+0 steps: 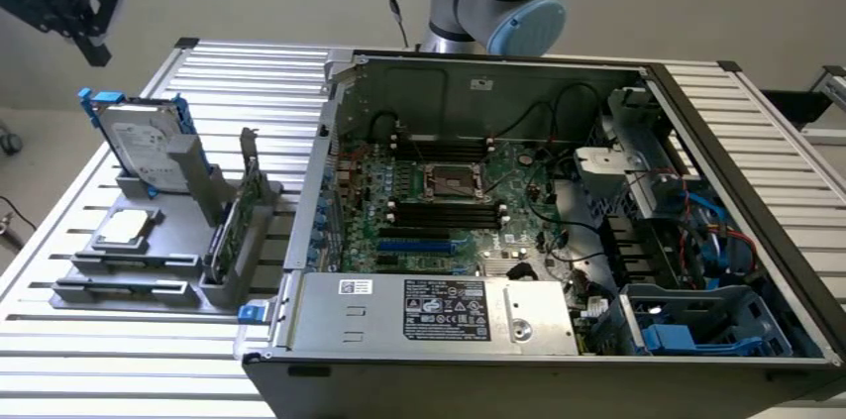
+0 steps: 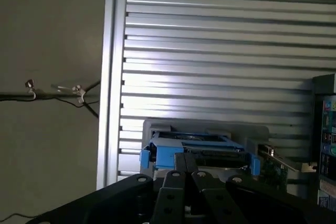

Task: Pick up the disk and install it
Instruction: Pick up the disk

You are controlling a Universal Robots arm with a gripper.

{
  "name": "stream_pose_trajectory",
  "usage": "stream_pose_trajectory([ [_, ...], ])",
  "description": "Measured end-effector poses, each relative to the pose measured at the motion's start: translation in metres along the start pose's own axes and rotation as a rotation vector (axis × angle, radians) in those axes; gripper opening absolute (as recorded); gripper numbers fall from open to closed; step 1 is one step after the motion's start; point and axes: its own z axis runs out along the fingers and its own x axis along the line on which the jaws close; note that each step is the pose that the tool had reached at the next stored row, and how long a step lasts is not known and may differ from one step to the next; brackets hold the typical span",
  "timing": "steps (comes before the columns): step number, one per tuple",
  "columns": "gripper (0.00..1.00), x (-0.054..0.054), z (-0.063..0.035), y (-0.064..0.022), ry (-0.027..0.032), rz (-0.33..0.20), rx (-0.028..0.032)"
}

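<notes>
The disk is a silver-grey drive with blue rails, standing on edge in a grey holder at the exterior view's left. In the wrist view the disk appears edge-on, its blue rails facing the camera. My black gripper hangs in the air well above the disk, near the table's far corner, and is apart from it. In the wrist view the gripper has its fingers pressed together with nothing between them.
An open computer case takes up the middle and right of the slatted metal table, with a blue-fitted drive bay at its near right corner. Beside the disk, grey holders carry a square processor chip and an upright green circuit card.
</notes>
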Motion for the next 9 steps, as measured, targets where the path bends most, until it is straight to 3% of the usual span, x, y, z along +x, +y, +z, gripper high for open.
stream_pose_trajectory([
  [9,0.11,0.0000,0.0033,-0.0003,0.0123,-0.165,-0.0008],
])
